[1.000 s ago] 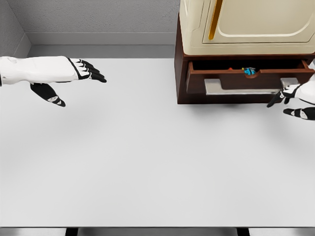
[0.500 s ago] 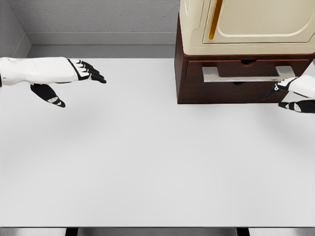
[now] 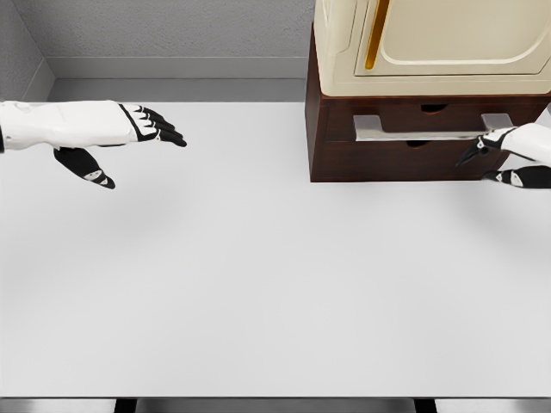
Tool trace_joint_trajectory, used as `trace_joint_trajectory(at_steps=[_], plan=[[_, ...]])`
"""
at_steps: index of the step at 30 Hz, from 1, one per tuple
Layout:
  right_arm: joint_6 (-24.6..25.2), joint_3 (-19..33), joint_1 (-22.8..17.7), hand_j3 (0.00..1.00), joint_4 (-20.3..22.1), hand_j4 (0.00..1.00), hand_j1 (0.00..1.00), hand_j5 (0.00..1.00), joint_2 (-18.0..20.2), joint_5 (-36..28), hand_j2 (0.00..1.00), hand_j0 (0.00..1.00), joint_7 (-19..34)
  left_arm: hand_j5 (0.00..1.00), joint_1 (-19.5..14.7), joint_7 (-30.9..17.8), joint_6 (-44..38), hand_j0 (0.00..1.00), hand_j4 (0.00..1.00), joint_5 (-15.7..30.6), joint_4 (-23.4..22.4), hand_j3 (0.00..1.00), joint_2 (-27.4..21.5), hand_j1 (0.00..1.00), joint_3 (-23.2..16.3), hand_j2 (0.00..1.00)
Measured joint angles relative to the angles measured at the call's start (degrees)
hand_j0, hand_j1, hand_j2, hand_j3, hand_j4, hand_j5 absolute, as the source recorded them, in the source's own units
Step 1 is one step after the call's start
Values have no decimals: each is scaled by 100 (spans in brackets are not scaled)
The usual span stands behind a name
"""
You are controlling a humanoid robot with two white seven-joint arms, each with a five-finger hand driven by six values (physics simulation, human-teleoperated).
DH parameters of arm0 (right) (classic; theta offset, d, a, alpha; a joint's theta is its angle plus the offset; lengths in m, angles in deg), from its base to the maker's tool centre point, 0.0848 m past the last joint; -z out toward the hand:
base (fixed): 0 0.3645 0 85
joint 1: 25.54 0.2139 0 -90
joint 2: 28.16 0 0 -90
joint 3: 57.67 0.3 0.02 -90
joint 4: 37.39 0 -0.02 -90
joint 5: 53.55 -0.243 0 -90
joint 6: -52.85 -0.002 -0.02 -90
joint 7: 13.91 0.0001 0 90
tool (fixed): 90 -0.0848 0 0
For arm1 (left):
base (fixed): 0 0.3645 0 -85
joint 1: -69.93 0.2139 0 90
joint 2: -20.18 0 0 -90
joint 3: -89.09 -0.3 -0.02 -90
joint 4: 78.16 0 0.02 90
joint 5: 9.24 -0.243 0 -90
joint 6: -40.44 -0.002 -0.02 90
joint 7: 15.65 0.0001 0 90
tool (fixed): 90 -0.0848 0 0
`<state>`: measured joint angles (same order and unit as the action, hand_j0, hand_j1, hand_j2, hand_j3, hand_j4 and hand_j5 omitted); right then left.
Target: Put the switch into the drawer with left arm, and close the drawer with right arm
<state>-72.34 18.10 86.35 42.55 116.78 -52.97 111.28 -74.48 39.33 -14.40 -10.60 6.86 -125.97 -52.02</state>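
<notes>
The dark brown drawer (image 3: pixel 405 155) under the cream cabinet (image 3: pixel 430 47) is pushed in flush, its silver handle (image 3: pixel 422 133) across the front. The switch is hidden inside and does not show. My right hand (image 3: pixel 495 159) comes in from the right edge, fingers spread, its fingertips (image 3: pixel 473 153) against the drawer front just below the handle's right end. My left hand (image 3: pixel 142 138) hovers over the white table at the far left, open and holding nothing.
The white table (image 3: pixel 258 275) spreads across the view. A grey wall runs behind it, and the cabinet stands at the back right corner.
The drawer, open with the switch visible one second ago, has been pushed shut by my right hand, which moved slightly up and back. The left arm stayed still.
</notes>
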Motion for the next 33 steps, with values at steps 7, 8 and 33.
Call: trace_joint_trajectory(at_steps=[7,8,33], plan=[[45,4,-70,62,88,62,62,62,-3,-86,62,62,198,100,0,0,-3,100,100,5,11,100,-4,100,8,100],[67,12,-87,62,122,62,62,62,9,-50,62,62,210,100,0,0,-3,100,100,4,13,100,-5,100,10,100],[2,-1,-861,100,1600,100,100,100,36,138,100,100,-16,100,281,0,0,100,100,11,-14,100,6,100,-26,100]])
